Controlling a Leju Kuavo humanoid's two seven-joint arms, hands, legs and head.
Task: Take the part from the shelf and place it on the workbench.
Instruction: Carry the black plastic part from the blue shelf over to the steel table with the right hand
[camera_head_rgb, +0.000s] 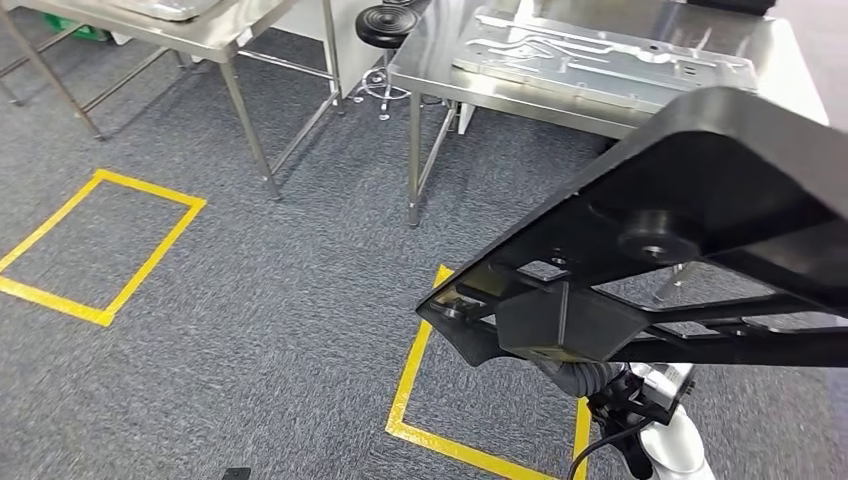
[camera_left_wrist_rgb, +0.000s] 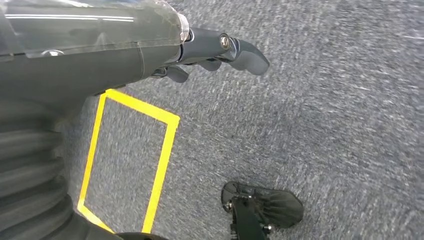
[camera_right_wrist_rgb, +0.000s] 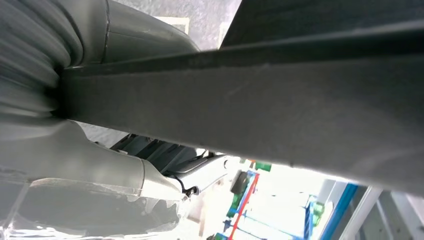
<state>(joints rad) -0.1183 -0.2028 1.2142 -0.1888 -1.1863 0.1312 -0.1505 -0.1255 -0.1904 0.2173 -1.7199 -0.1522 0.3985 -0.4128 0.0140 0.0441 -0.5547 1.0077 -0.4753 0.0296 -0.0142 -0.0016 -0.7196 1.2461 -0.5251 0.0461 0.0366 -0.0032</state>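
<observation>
Part (camera_head_rgb: 700, 190) is held by right hand (camera_right_wrist_rgb: 90, 165), left hand (camera_left_wrist_rgb: 150, 50) empty, fingers apart; workbench (camera_head_rgb: 560, 95) at twelve o'clock should be approached level.

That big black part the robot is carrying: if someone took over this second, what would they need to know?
Right hand: grips the black part, holding it up in front of the body, above the carpet.
Left hand: holds nothing, fingers loosely curled, hanging over the carpet near a yellow taped square.
Done: the part is already off the shelf.
Left: reach the steel workbench ahead, which already bears a grey metal plate, and set the part on it.
</observation>
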